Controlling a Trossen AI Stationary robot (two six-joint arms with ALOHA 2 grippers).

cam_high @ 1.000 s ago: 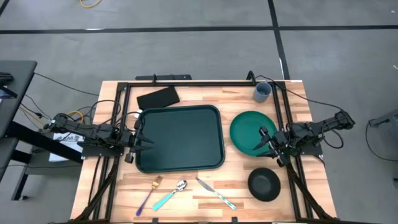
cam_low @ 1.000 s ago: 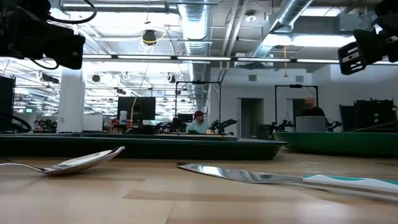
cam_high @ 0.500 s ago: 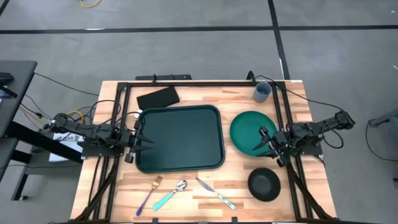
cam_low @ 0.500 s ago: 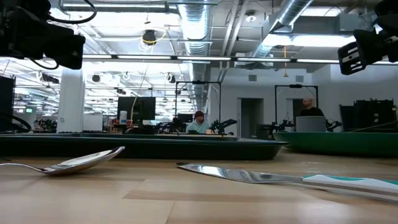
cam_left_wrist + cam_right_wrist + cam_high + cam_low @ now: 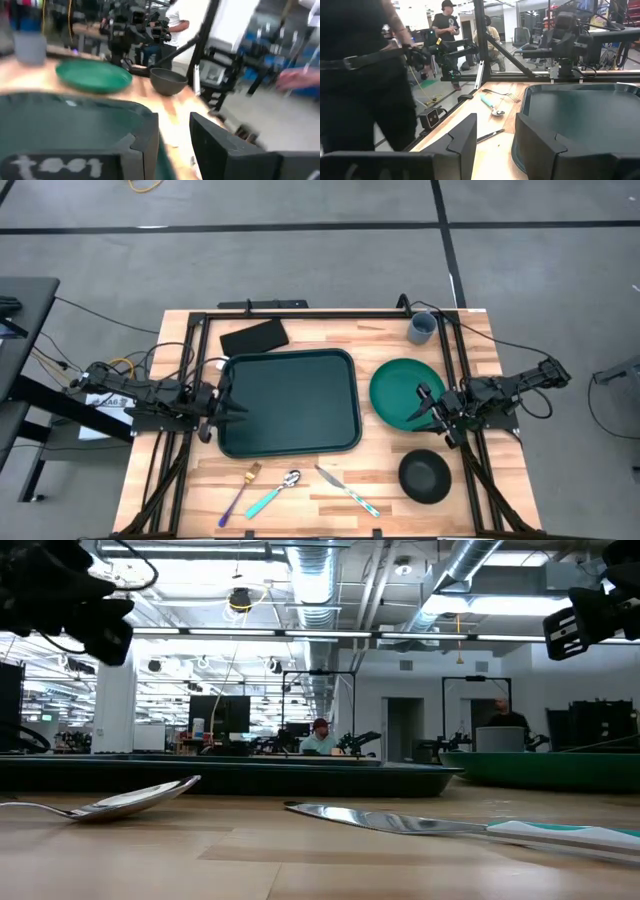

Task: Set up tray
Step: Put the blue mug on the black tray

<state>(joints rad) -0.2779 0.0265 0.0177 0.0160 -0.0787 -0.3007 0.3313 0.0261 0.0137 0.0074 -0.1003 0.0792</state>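
Note:
The dark green tray (image 5: 290,402) lies flat on the middle of the wooden table; it also shows in the left wrist view (image 5: 60,115) and the right wrist view (image 5: 580,115). My left gripper (image 5: 222,402) is open and empty above the tray's left rim, pointing toward the table's right; its fingers show apart in its wrist view (image 5: 175,150). My right gripper (image 5: 425,408) is open and empty above the right part of a round green plate (image 5: 405,390), pointing toward the tray (image 5: 495,145). In the low view both grippers hang well above the table.
A flat black rectangle (image 5: 254,337) lies behind the tray and a grey cup (image 5: 421,327) stands at the far right. A black bowl (image 5: 424,476) sits at the near right. A fork (image 5: 240,490), spoon (image 5: 275,493) and knife (image 5: 348,490) lie near the front edge. A person stands beyond the table (image 5: 365,75).
My left gripper has turned a little in place at the tray's left rim; its wrist view is blurred by the motion. The tray and the other things lie as they did.

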